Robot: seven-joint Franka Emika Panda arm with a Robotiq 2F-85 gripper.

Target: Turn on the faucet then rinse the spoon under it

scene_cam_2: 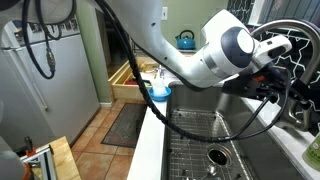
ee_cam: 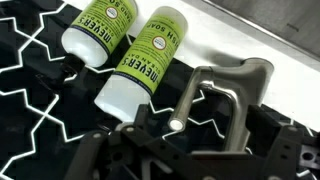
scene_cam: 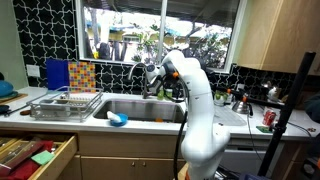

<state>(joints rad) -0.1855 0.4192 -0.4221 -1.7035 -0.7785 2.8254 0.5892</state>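
Black two-finger gripper (ee_cam: 195, 152) fills the bottom of the wrist view, jaws apart, nothing clamped. Just past it is a brushed grey metal lever-shaped fitting (ee_cam: 228, 95), lying roughly between the jaws; cannot tell if they touch it or if it belongs to the tap. Beyond that, two white plastic bottles with green labels (ee_cam: 140, 62) sit side by side, a small gap between them, against the black backsplash tile with white line pattern (ee_cam: 30, 110). In both exterior views the white robot arm (scene_cam: 195, 110) bends over the stainless steel sink (scene_cam: 135, 108) and the gripper (scene_cam_2: 270, 65) is at the back edge, up near the silver metal gooseneck faucet (scene_cam: 138, 70), which stands behind the basin in front of the window (scene_cam: 130, 35). No water visible at the spout at this size. The sink floor carries a wire grid (scene_cam_2: 195, 130) around the round drain (scene_cam_2: 215, 155). A small blue bowl-like item (scene_cam: 117, 119) is on the front counter edge, just beside the basin. A silver wire dish rack (scene_cam: 65, 103) is on the counter to one side, and an open wooden drawer (scene_cam: 35, 155) is below it. A red can (scene_cam: 268, 117) is on the far counter, well apart from the sink. A blue kettle (scene_cam_2: 185, 40) and a grey fridge (scene_cam_2: 50, 80) are in the background.
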